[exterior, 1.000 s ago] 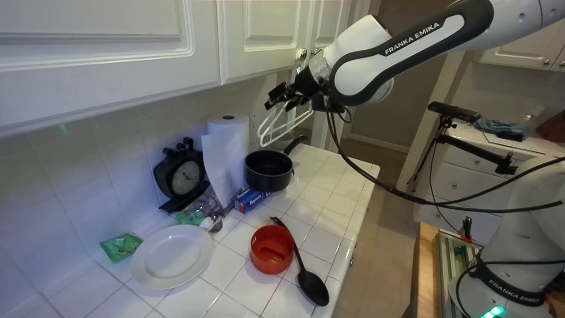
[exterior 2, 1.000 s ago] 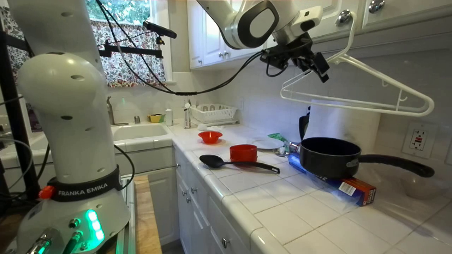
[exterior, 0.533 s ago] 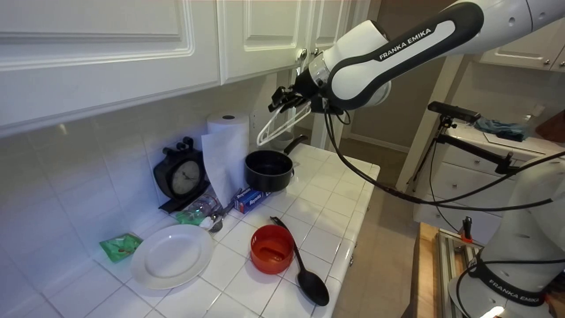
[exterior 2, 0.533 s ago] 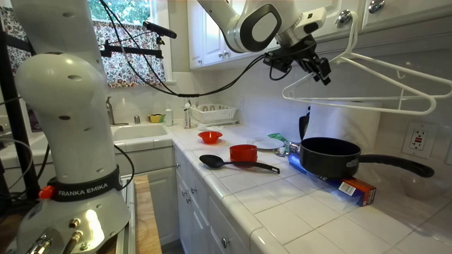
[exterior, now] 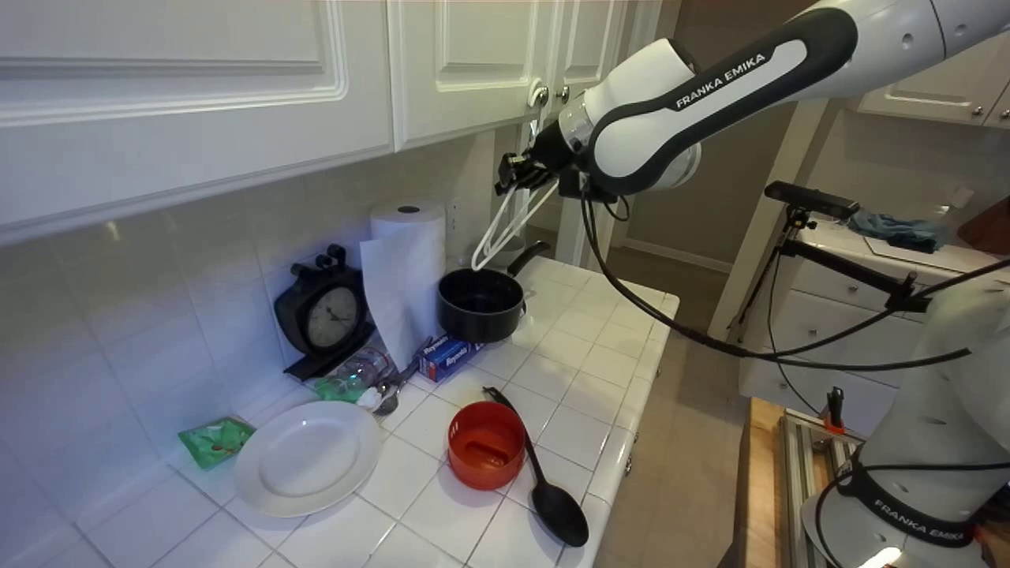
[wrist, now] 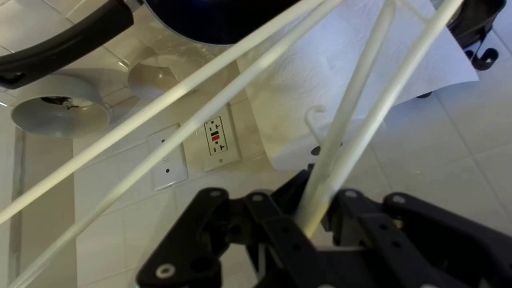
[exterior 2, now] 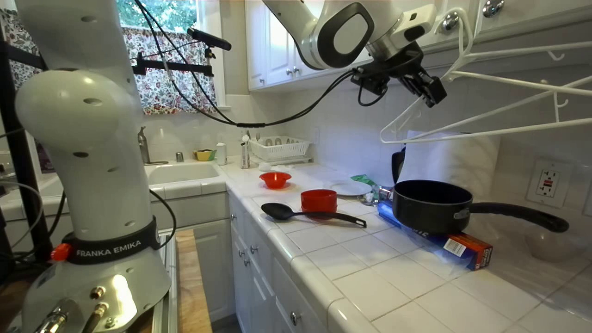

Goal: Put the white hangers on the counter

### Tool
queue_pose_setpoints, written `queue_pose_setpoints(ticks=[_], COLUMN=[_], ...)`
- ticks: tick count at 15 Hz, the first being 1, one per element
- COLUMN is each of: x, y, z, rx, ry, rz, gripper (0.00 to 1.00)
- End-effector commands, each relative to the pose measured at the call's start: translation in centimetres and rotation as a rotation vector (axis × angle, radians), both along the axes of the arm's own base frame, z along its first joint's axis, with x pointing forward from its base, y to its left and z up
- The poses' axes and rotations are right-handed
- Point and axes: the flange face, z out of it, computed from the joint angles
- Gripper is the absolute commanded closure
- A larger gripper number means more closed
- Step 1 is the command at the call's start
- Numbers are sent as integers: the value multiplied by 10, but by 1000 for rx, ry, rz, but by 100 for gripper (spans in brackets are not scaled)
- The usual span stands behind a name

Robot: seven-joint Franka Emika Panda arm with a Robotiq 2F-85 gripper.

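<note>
One "FRANKA EMIKA" arm's (exterior: 726, 79) end effector (exterior 2: 434, 92) grips white hangers (wrist: 348, 156)

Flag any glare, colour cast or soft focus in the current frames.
Wrist view: gripper looks soft up close, while the power outlet behind reads crisper; both exterior views: status light on the robot base blown out to near white; in an exterior view: bluish cast on the wall tiles by the white plate, warmer tint on the counter towards its far end.
</note>
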Motion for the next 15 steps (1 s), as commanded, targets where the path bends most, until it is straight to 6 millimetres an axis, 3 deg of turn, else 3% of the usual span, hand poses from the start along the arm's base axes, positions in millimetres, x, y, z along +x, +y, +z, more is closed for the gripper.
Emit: queue_pose_setpoints(ticks=[1,10,15], x=[5,1,-6], y=[-4,-6,-18], z=[6,20,23], rx=[3,52,163], ry=[-28,-65,-70], rz=[-22,-64,-170], gripper=[96,96,97])
